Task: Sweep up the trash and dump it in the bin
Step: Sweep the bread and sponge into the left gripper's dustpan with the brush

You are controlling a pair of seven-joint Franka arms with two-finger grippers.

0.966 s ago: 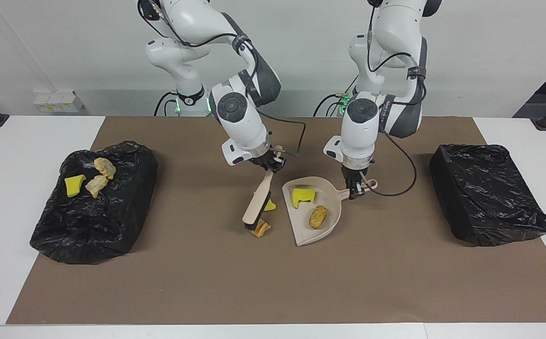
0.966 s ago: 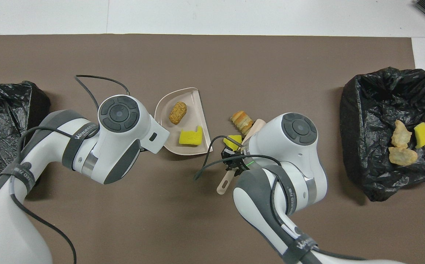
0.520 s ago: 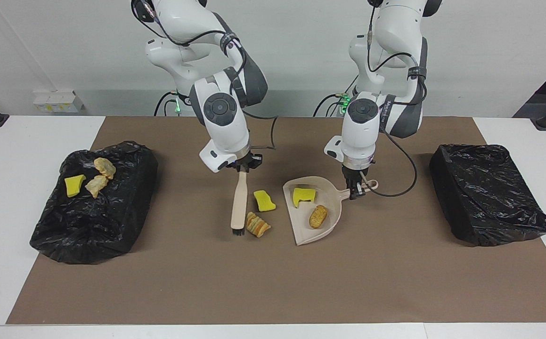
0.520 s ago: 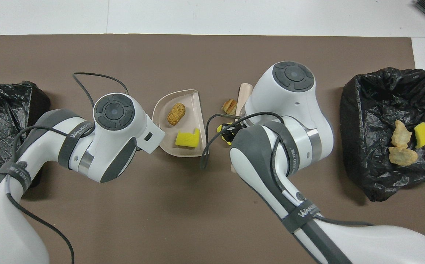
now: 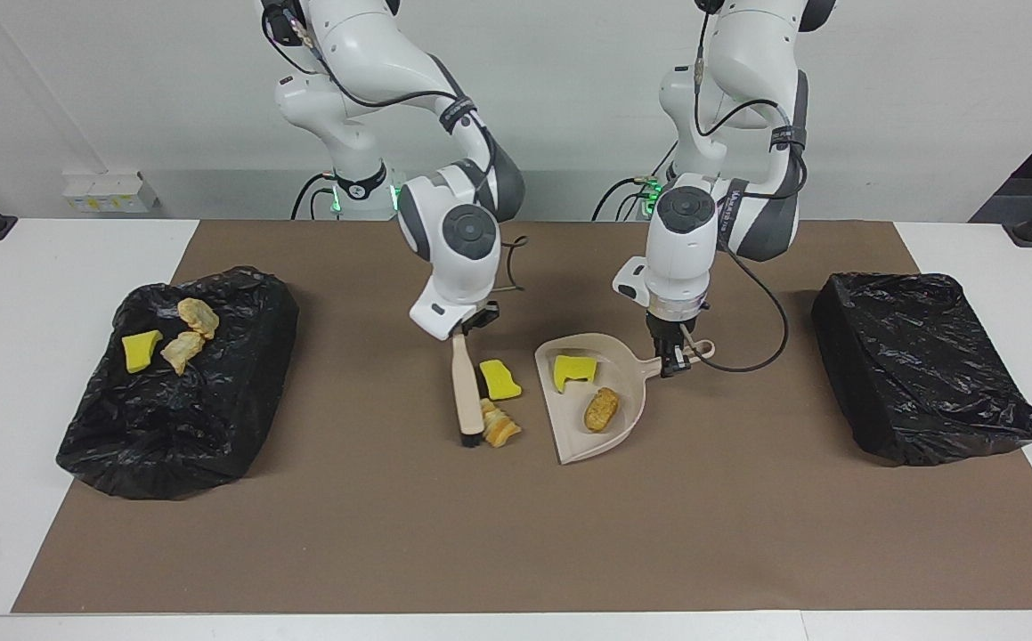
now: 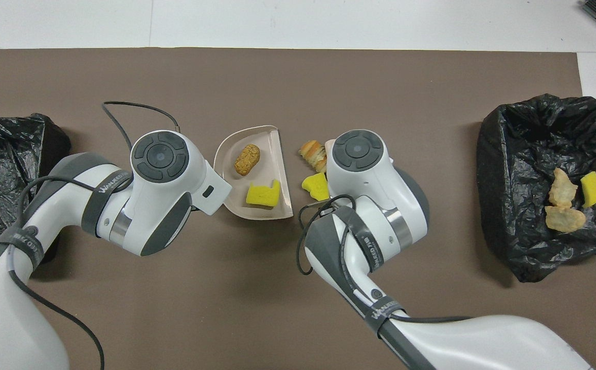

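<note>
My right gripper point(image 5: 467, 331) is shut on the beige brush point(image 5: 460, 378). The brush hangs nearly upright with its dark bristles on the mat, touching a tan bread-like lump point(image 5: 500, 432) point(image 6: 313, 152). A loose yellow sponge chunk point(image 5: 499, 378) point(image 6: 316, 186) lies beside the brush handle. My left gripper point(image 5: 671, 361) is shut on the handle of the beige dustpan point(image 5: 576, 438) point(image 6: 267, 146). The pan rests on the mat and holds a yellow chunk point(image 5: 573, 369) and a tan lump point(image 5: 602, 409). The black-lined bin point(image 5: 168, 445) point(image 6: 534, 128) at the right arm's end holds three scraps. In the overhead view both grippers are hidden under their arms.
A second black-lined bin point(image 5: 921, 374) point(image 6: 4, 169) stands at the left arm's end of the brown mat. A loose cable loops from each wrist over the mat near the robots.
The brush swung away from the dustpan, baring the tan lump, then came back upright against the lump and nudged it a little toward the pan. The dustpan and left arm stayed still.
</note>
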